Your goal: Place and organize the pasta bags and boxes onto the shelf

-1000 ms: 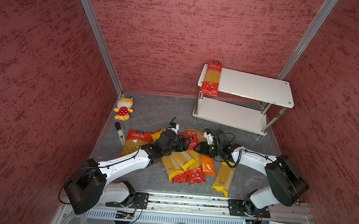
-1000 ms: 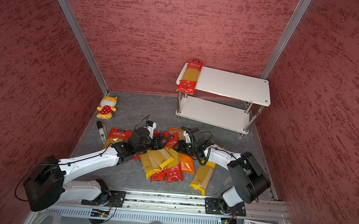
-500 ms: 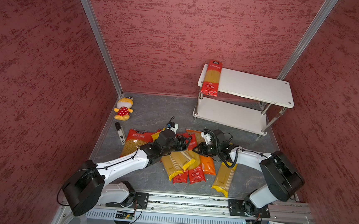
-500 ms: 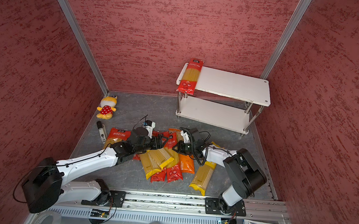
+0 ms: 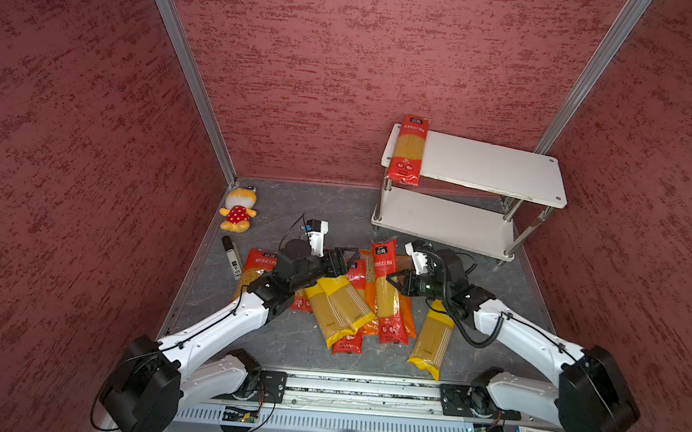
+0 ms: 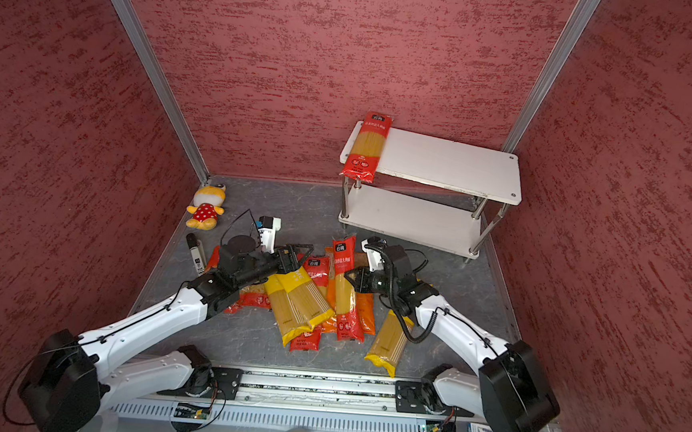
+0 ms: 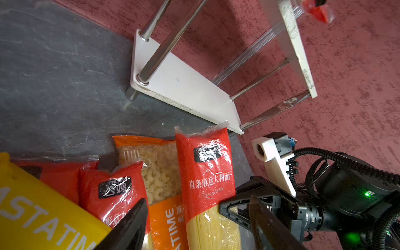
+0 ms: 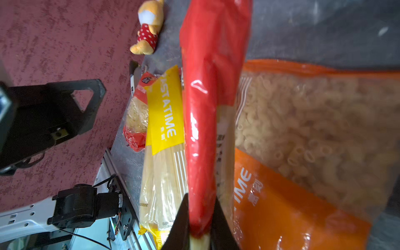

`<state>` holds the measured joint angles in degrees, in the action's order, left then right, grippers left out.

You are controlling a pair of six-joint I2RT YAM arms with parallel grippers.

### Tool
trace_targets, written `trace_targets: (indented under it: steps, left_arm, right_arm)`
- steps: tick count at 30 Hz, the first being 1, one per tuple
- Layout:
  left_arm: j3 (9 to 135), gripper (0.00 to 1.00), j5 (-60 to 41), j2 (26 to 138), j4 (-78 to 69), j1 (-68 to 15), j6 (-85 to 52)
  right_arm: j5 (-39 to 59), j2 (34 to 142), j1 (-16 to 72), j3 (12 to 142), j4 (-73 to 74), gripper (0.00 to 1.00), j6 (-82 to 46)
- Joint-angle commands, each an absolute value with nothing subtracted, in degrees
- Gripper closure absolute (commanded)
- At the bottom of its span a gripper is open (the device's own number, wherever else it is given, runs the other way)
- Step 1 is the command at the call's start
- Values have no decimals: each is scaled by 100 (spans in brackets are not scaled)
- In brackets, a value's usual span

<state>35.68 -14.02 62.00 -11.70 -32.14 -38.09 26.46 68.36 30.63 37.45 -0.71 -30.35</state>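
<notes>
Pickup under way: the right gripper (image 8: 199, 218) clamps a red spaghetti bag (image 5: 387, 311) atop the pasta pile (image 5: 346, 304), while the left gripper (image 5: 347, 263) hovers open nearby. Next, the bag needs lifting clear toward the shelf (image 5: 485, 168).

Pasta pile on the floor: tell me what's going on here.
The right gripper is shut on a long red spaghetti bag atop the floor pile. The left gripper hovers open beside it, holding nothing. One matching bag lies on the top board of the shelf; the rest are on the floor.
</notes>
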Motion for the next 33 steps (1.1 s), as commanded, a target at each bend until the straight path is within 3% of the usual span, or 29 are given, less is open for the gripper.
trace_targets:
  steps: [1,7,14,23,33]
  left_arm:
    - [3479,26,-2106,6092,-1705,-3039,-3674]
    - [3418,26,-2875,6130,-2560,-2881,-3685]
    - [3392,23,-3310,6434,-3600,-2889,-3556]
    - [3759,23,-4134,6779,-3988,-2944,-3236]
    - [4148,31,-4574,7109,-4110,-3061,-3197]
  right_arm:
    - [2661,6473,3050,4015,483,91,-2485]
    - [2862,5828,3043,3586,2125,93,-2339]
    - [3152,5804,3058,3396,3897,95,-2281]
    - [4155,6026,3095,3711,4504,96,-2411]
    - [4421,6212,3173,3657,5041,98,-2809]
